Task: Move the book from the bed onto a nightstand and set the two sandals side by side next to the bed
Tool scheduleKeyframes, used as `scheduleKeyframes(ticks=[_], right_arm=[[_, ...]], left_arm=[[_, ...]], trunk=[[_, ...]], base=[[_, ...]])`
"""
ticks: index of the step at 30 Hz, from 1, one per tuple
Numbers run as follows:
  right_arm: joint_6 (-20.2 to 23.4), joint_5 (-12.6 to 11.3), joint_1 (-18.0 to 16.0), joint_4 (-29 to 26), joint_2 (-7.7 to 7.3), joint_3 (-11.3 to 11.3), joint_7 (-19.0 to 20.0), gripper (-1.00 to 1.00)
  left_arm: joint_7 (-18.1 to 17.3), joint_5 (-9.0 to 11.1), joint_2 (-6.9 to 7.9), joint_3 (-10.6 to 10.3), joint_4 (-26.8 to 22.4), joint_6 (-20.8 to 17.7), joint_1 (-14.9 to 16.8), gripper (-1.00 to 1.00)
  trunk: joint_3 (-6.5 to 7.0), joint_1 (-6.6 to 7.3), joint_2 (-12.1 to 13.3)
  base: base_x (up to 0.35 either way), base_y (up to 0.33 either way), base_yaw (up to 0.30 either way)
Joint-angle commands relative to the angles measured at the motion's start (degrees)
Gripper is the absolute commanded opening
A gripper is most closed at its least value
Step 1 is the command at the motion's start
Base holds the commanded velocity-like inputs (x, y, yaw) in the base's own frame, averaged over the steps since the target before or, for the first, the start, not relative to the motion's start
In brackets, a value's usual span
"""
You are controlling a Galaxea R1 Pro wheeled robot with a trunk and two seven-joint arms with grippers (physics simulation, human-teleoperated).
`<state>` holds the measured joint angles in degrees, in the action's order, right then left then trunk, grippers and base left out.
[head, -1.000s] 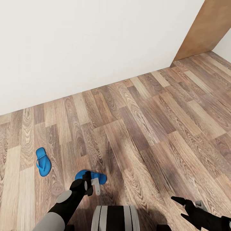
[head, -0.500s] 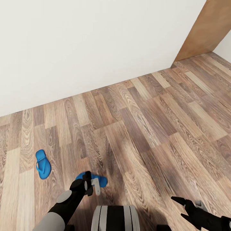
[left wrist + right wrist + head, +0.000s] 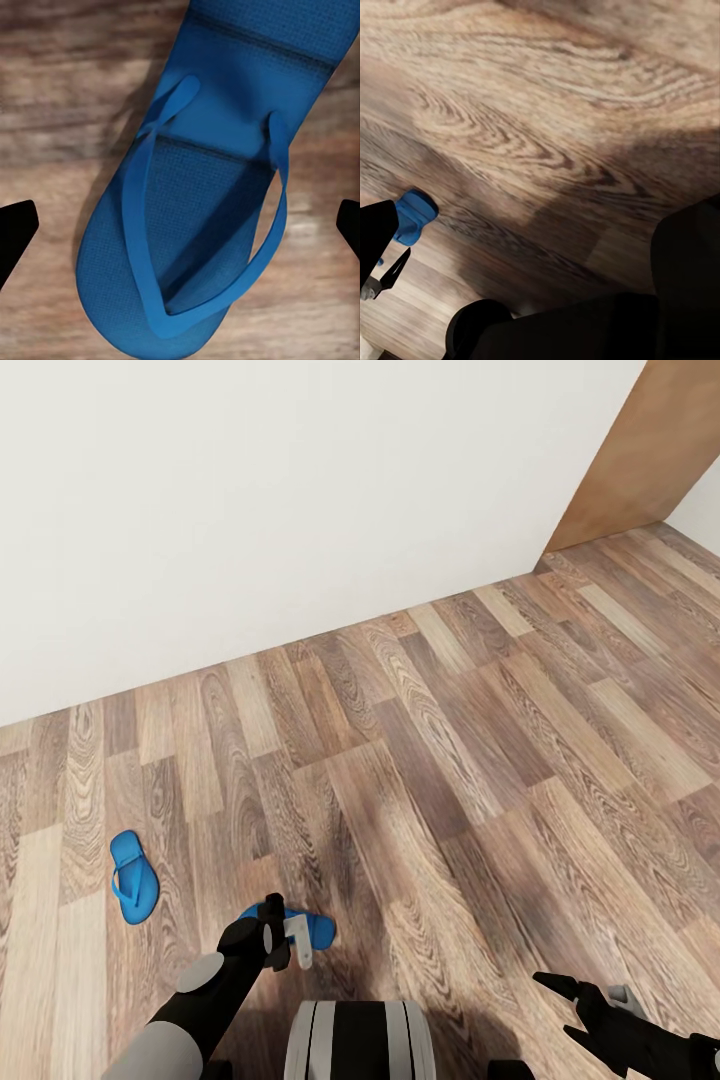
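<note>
From the head, I see my left gripper (image 3: 285, 940) poised over the near sandal (image 3: 312, 928), jaws apart, nothing held; its long axis runs across me. The far sandal (image 3: 133, 877) lies well apart from it, beyond my left arm. Left wrist: the sandal (image 3: 202, 195) sits straight below, centred between both fingertips (image 3: 15, 232). Right wrist: my right gripper (image 3: 590, 1005), open and empty, is farther from it.

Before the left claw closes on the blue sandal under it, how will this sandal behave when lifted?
The sandal under the left claw looks thin and flat, so it is probably light and may bend or droop if lifted by one edge. Its straps are thin and arch above the sole, so they likely give way under a pinch. Lying flat on the floor, it should slide rather than roll.
</note>
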<state>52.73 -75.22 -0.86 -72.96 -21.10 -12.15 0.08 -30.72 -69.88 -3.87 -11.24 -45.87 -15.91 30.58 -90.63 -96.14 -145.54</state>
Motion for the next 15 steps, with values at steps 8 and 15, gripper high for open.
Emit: scheduleKeyframes(ticks=[8,15], right_arm=[[0.3,0.0,0.0,0.0,0.0,-0.1,0.0,1.0],[0.3,0.0,0.0,0.0,0.0,-0.1,0.0,1.0]], left_arm=[[-0.3,-0.3,0.01,-0.1,-0.1,-0.3,0.0,1.0],[-0.4,-0.3,0.01,-0.1,-0.1,-0.3,0.0,1.0]], trunk=[[-0.03,0.01,0.0],[-0.03,0.01,0.0]], base=[[0.001,0.0,0.0],[0.0,0.0,0.0]])
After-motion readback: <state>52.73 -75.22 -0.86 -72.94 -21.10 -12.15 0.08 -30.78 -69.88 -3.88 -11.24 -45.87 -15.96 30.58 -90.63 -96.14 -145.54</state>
